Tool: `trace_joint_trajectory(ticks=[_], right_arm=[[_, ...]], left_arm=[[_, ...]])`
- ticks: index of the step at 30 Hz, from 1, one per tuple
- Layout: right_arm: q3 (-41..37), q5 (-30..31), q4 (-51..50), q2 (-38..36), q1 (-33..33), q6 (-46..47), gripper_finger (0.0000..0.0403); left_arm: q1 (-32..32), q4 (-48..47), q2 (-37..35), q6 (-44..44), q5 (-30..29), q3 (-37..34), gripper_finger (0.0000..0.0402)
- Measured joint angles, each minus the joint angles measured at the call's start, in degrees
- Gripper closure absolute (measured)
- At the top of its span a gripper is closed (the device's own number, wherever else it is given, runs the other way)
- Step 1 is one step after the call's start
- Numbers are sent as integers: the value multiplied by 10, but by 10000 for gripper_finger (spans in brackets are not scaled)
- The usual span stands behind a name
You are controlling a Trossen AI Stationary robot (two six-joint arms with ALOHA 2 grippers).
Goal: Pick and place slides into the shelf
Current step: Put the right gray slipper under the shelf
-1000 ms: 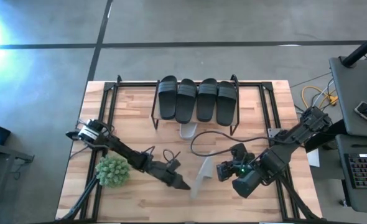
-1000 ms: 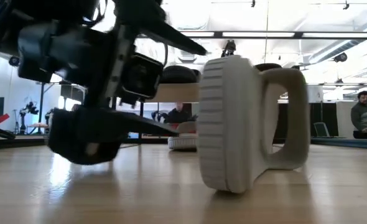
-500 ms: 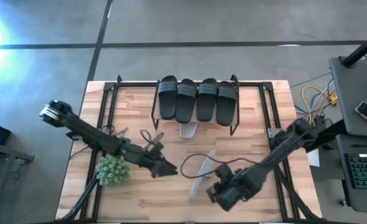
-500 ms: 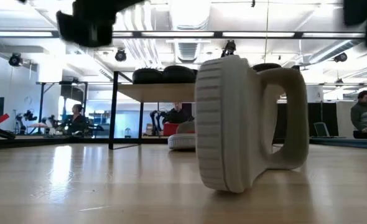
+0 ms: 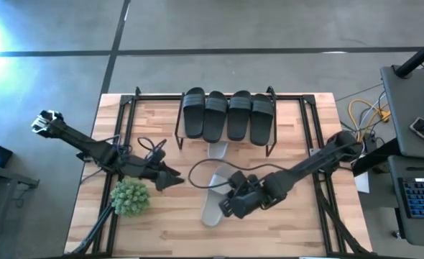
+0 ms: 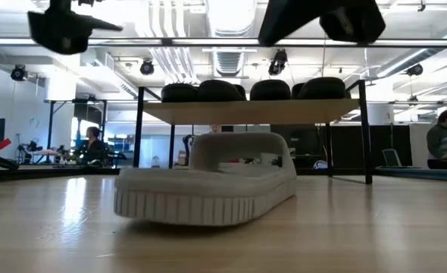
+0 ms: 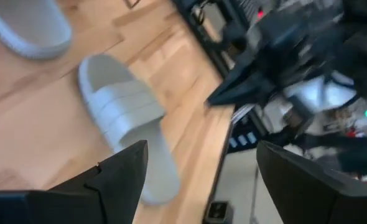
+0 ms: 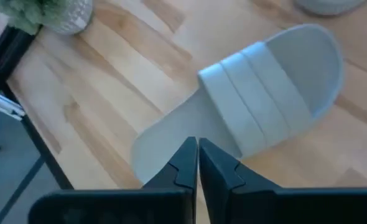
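Flat on the table, grey slide [image 5: 213, 198] (wide ribbed strap) lies sole-down.

Two dark, jointed arms — black cables looping alongside, matte black wedge-shaped fingers [image 7: 118, 180].

Robotics lab or open workshop hall. Exposed ducts [image 6: 231, 61] and track lights are hanging overhead; people [image 6: 441, 144] are sitting at desks beyond the wood worktop [image 6: 360, 235]. A laptop [image 5: 422, 198] is sitting beside it.
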Motion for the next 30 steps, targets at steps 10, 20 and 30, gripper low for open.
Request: trace_joint_trajectory(ticks=[10,20,30], right_arm=[[-3,-51,-100,-22,17,57,394],[-10,-83,-110,-14,29,108,394],[-13,-67,-118,-14,45,147,394]], left_arm=[[-1,20,132,25,165,-25,117],[2,87,352,214,200,18,117],[28,147,478,266,209,104,161]])
